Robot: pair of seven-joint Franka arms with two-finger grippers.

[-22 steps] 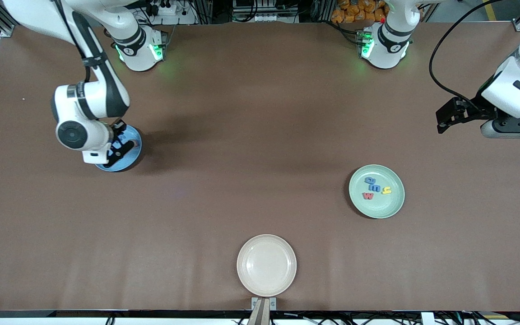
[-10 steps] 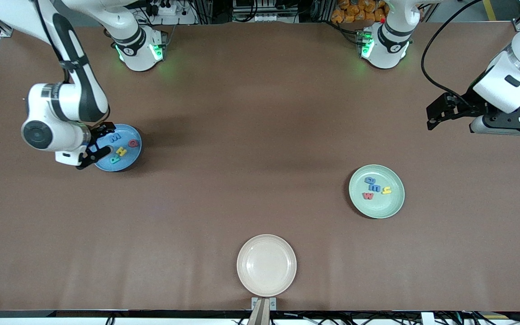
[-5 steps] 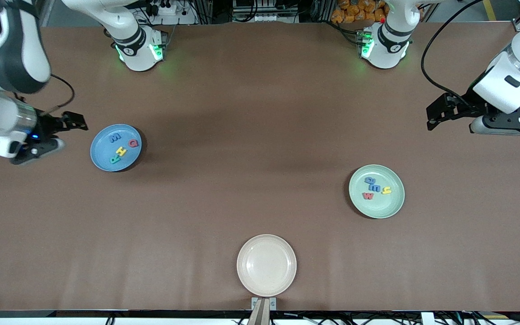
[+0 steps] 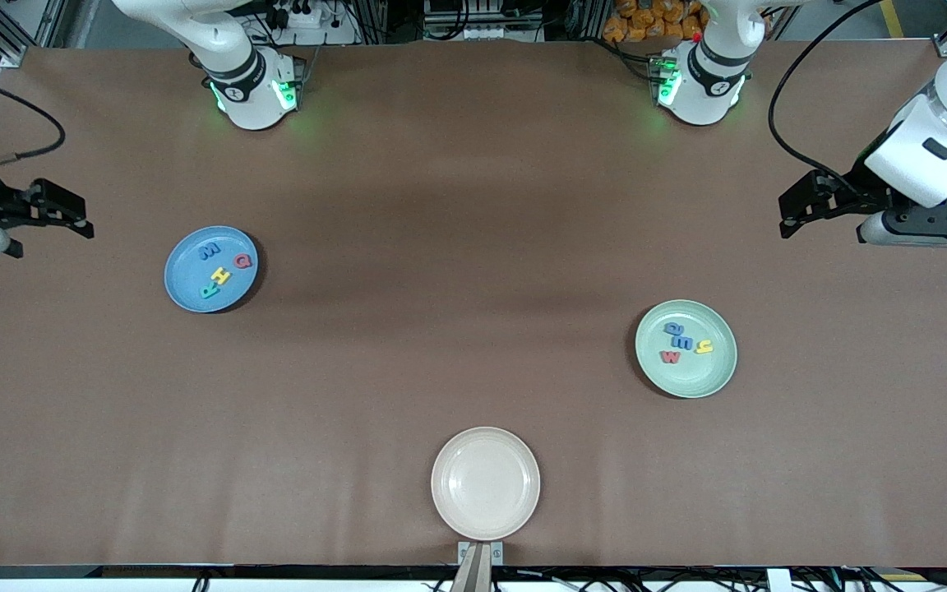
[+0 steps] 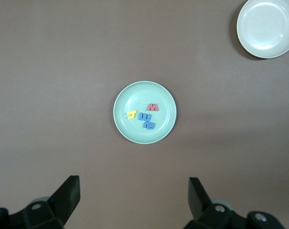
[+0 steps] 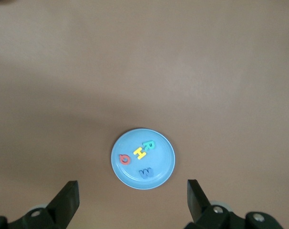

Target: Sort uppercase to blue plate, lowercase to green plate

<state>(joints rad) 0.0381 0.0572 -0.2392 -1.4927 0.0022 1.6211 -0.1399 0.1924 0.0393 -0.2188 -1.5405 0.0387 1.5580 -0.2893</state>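
The blue plate point(image 4: 186, 284) point(image 6: 161, 160) holds the uppercase letters: blue M point(image 4: 210, 250), red Q point(image 4: 242, 261), yellow H point(image 4: 219, 275), teal R point(image 4: 208, 289). On the green plate point(image 4: 687, 380) point(image 5: 135, 131) lie the lowercase letters: a blue rounded letter point(image 4: 674, 329), blue m point(image 4: 685, 341), yellow h point(image 4: 704, 347), red w point(image 4: 670, 357). My right gripper point(image 4: 71, 215) point(image 6: 132, 193) hangs open and empty, high over the table at the right arm's end, beside the blue plate. My left gripper point(image 4: 794, 215) point(image 5: 134, 191) is open and empty, high over the left arm's end.
An empty beige plate point(image 4: 485, 483) point(image 5: 267, 26) sits at the table edge nearest the front camera, midway between the two arms. Both arm bases point(image 4: 256, 90) point(image 4: 699, 82) stand along the table's farthest edge.
My right arm has drawn back from over the blue plate toward its end of the table, uncovering the four capitals. The left arm has barely moved.
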